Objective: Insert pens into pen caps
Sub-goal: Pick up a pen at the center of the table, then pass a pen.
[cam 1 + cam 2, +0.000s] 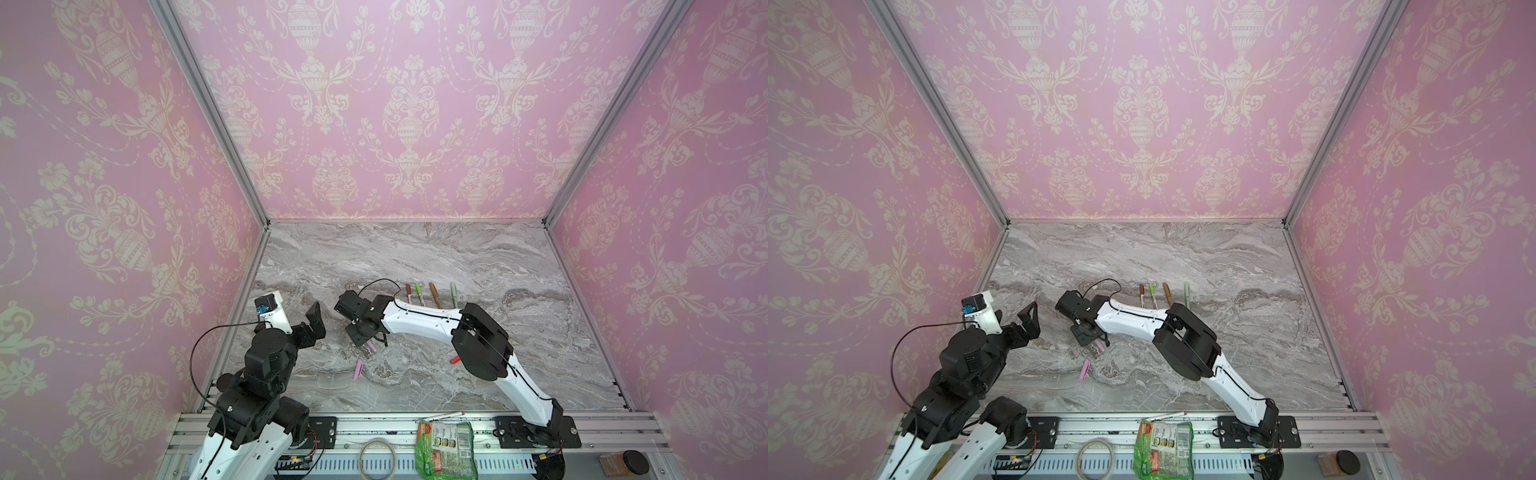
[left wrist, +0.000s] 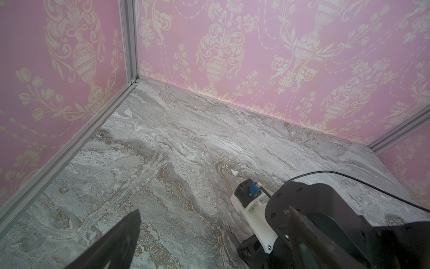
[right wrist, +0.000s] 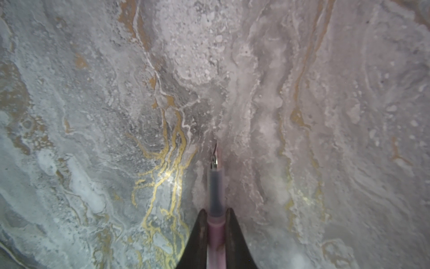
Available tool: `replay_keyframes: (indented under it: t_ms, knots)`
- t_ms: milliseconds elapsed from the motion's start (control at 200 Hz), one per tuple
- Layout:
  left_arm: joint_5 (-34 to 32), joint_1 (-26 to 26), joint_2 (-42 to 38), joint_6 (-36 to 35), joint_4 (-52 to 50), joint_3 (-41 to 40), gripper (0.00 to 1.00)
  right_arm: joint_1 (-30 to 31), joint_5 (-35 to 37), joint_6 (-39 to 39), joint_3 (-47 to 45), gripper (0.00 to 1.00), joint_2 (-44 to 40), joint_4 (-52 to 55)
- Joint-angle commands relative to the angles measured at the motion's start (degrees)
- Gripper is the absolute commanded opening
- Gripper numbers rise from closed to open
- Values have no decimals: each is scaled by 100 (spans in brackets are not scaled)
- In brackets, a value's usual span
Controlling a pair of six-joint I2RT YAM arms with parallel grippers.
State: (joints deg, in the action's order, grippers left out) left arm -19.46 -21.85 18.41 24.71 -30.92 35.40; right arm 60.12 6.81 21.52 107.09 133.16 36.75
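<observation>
My right gripper point(image 3: 216, 213) is shut on the pink pen point(image 3: 216, 186), whose bare nib points at the marble table just ahead of the fingertips. In both top views this gripper point(image 1: 366, 341) point(image 1: 1094, 341) hangs low over the table's left middle, with the pen's pink end point(image 1: 372, 347) showing under it. A pink pen cap point(image 1: 358, 370) point(image 1: 1085, 370) lies just in front of it. A red pen cap point(image 1: 454, 360) lies by my right elbow. My left gripper point(image 1: 312, 322) point(image 2: 209, 235) is open and holds nothing, to the left of the right one.
Behind the right arm several pens lie in a row: brown point(image 1: 409, 293), bright green point(image 1: 419, 293), tan point(image 1: 435, 295), pale green point(image 1: 454, 292). A white pen point(image 1: 442, 416) rests on the front rail, near a green packet point(image 1: 446, 451), a tape roll point(image 1: 377, 457) and a jar point(image 1: 625, 463).
</observation>
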Motion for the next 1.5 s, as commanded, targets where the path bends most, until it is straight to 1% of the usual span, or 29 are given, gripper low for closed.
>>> replay_keyframes:
  t_ms: [0, 95, 155, 250, 300, 350, 435, 530, 590, 696, 801, 896, 951, 1056, 1166, 1311, 1391, 1496]
  knots:
    - [29, 49, -26, 76, 101, -37, 99, -55, -153, 120, -129, 8, 84, 254]
    - [189, 51, 67, 178, 109, 7, 99, -193, -289, 267, -158, 5, -19, 220]
    - [297, 49, 136, 218, 90, 64, 99, -344, -544, 417, -248, 4, -170, 80]
    - [630, 49, 222, 201, 130, 64, 99, -633, -986, 752, -667, 2, -614, -497]
    - [875, 49, 275, 212, 203, 39, 99, -806, -1397, 999, -994, 2, -908, -971]
    - [1233, 49, 349, 250, 350, -20, 99, -1012, -1939, 1235, -1376, 2, -1219, -1557]
    - [1985, 49, 476, 354, 833, -238, 99, -1379, -2955, 1965, -2033, 2, -1648, -2796]
    - [2902, 49, 717, 681, 1792, -652, 99, -1719, -3535, 2477, -2672, 2, -2021, -3858]
    - [3330, 49, 1031, 1012, 2465, -880, 99, -1867, -3551, 2510, -2920, 2, -2263, -4036]
    - [4048, 49, 1967, 1450, 3490, -991, 97, -1978, -3421, 2329, -3159, 3, -2679, -3953]
    - [4655, 32, 2883, 1627, 4173, -839, 90, -2023, -3426, 2345, -3260, 3, -2888, -3972]
    - [5048, -8, 3481, 1699, 4480, -623, 85, -2017, -3520, 2426, -3211, 3, -2971, -4035]
    - [5108, -63, 3650, 1643, 4404, -483, 84, -2016, -3529, 2450, -3204, 3, -3052, -4093]
    - [4866, -140, 3748, 1504, 4081, -341, 84, -2021, -3507, 2430, -3175, 3, -3180, -4099]
    - [4698, -145, 3789, 1543, 4072, -387, 81, -2015, -3563, 2458, -3190, 3, -3323, -4130]
    - [4876, -161, 4056, 1710, 4339, -384, 68, -2006, -3589, 2512, -3369, 3, -3560, -4256]
    - [4922, -205, 4210, 1759, 4391, -325, 63, -2009, -3596, 2547, -3480, 3, -3648, -4367]
    - [4883, -295, 4292, 1768, 4432, -279, 59, -1995, -3583, 2564, -3567, 3, -3703, -4450]
